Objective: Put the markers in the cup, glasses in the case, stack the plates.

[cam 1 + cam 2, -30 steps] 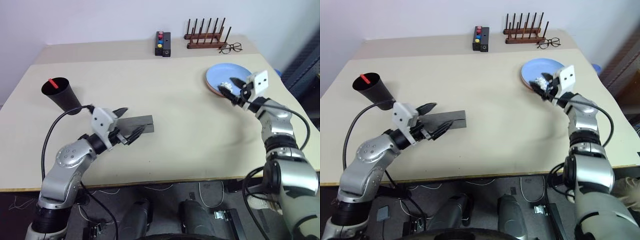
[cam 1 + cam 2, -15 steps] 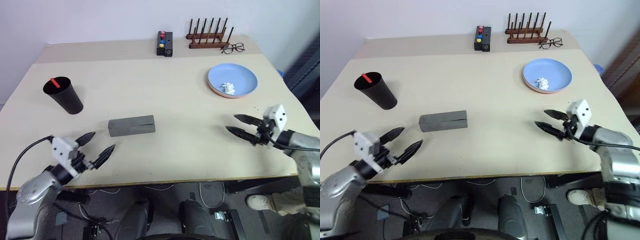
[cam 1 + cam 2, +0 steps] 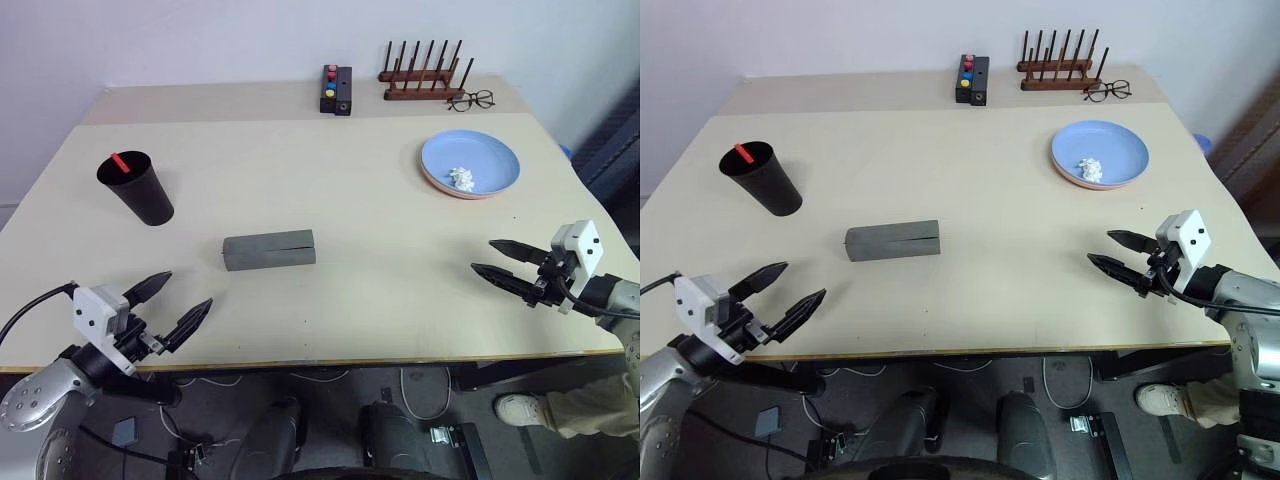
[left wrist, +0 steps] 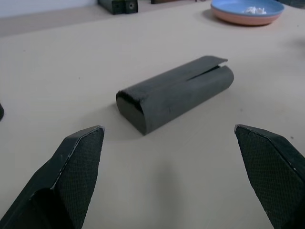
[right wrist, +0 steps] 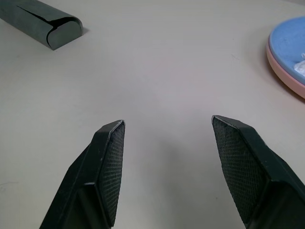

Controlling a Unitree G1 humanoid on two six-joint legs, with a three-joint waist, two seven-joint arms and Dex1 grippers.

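The black cup [image 3: 135, 188] stands at the left of the table with a red marker [image 3: 119, 162] end showing at its rim. The grey case [image 3: 268, 250] lies shut in the middle, also seen close in the left wrist view [image 4: 176, 93]. On the right the light blue plate rests on the pink plate [image 3: 470, 165], a white crumpled wad [image 3: 461, 178] on top. My left gripper [image 3: 189, 288] hovers open and empty at the near edge, short of the case. My right gripper [image 3: 483, 255] is open and empty, nearer than the plates. The glasses are in view.
Along the far edge sit a black box with coloured buttons [image 3: 336, 88], a wooden peg rack [image 3: 420, 78] and thin wire-framed spectacles [image 3: 470, 100]. Bare tabletop separates the case from the plates.
Both arms have drawn back toward the near table edge: the left away from the case, the right away from the plates, where the white wad now lies. Both grippers stay open.
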